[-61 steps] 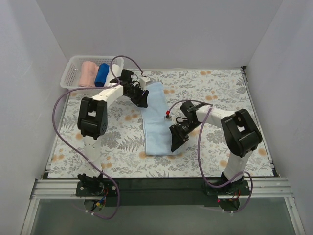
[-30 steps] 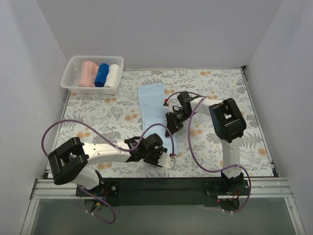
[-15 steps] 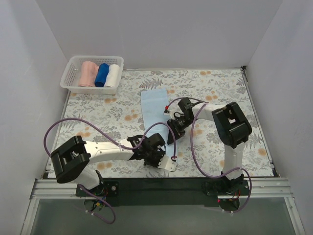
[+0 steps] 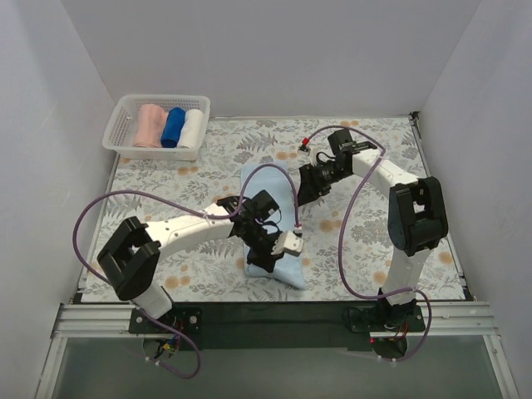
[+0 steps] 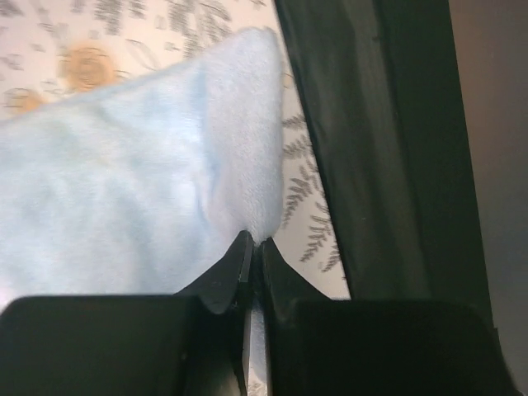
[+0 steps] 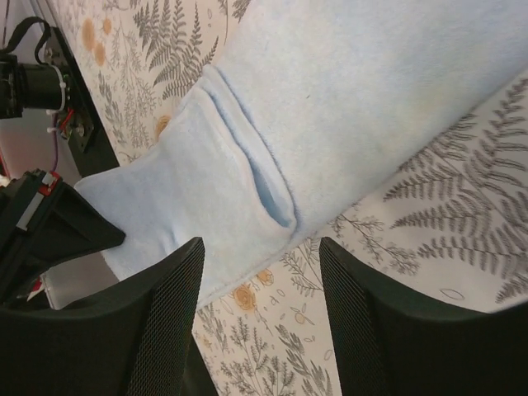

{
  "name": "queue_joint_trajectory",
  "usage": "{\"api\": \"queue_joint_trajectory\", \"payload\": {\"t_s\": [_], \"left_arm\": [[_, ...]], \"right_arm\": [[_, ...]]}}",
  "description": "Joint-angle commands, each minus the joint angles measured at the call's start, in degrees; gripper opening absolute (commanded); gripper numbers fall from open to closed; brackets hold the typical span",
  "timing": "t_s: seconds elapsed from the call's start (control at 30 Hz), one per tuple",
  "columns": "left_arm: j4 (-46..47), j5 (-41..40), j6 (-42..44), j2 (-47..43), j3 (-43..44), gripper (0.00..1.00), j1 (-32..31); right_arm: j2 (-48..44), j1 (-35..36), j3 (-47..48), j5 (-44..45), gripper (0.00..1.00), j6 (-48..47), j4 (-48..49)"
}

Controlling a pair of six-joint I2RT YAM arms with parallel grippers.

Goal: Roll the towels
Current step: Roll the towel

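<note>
Fern-print tablecloth (image 4: 216, 141) under sky-blue towel (image 4: 266, 187), left gripper (image 5: 252, 247) tight on its near end, right gripper (image 6: 260, 247) apart by the middle of its right edge.

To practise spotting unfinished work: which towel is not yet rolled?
The light blue towel on the table; the pink roll, dark blue roll and white roll sit in the basket.

The white slotted plastic basket (image 4: 117, 125) blocked the far-left corner. The left arm's white forearm (image 4: 187, 229) lay across the near-left approach to the light sky-blue terry towel (image 4: 264, 184). The right arm's white forearm (image 4: 382, 170) spanned the far right. The floral-printed mat (image 4: 199, 179) lay open between basket and towel, and to the near right of the towel.
</note>
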Motion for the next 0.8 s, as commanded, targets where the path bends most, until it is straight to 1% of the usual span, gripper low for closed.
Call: {"api": "queue_joint_trajectory", "payload": {"t_s": [0.0, 0.03, 0.2, 0.27, 0.4, 0.47, 0.53, 0.77], "left_arm": [[-5.32, 7.90, 2.26, 3.42, 6.97, 0.00, 6.51], [-6.37, 7.99, 2.62, 4.56, 9.94, 0.00, 7.58], [-8.31, 8.87, 5.86, 11.51, 16.81, 0.00, 14.08], [-8.49, 8.43, 6.75, 13.88, 18.92, 0.00, 15.49], [-7.96, 7.72, 8.07, 16.87, 20.34, 0.00, 18.57], [-6.30, 6.76, 7.28, 18.19, 20.51, 0.00, 19.80], [-4.98, 6.49, 7.10, 19.24, 20.69, 0.00, 20.42], [-0.58, 4.04, 5.96, 20.30, 18.76, 0.00, 21.39]], "right_arm": [[-2.64, -2.71, 2.98, -0.50, 0.55, -3.02, -5.47], [-2.82, -3.15, 3.07, -0.51, 0.55, -3.37, -5.74], [-4.40, -4.47, 2.90, -0.24, 0.55, -4.70, -7.23], [-5.19, -4.65, 2.55, -0.24, 0.55, -5.31, -7.76], [-6.51, -4.65, 1.67, -1.12, 0.52, -5.49, -8.02], [-6.60, -4.65, 1.23, -2.34, 0.49, -5.05, -8.03], [-6.60, -4.56, 0.44, -3.40, 0.44, -4.26, -7.94], [-3.79, -3.16, -1.49, -8.67, 0.36, -2.06, -7.06]]}}
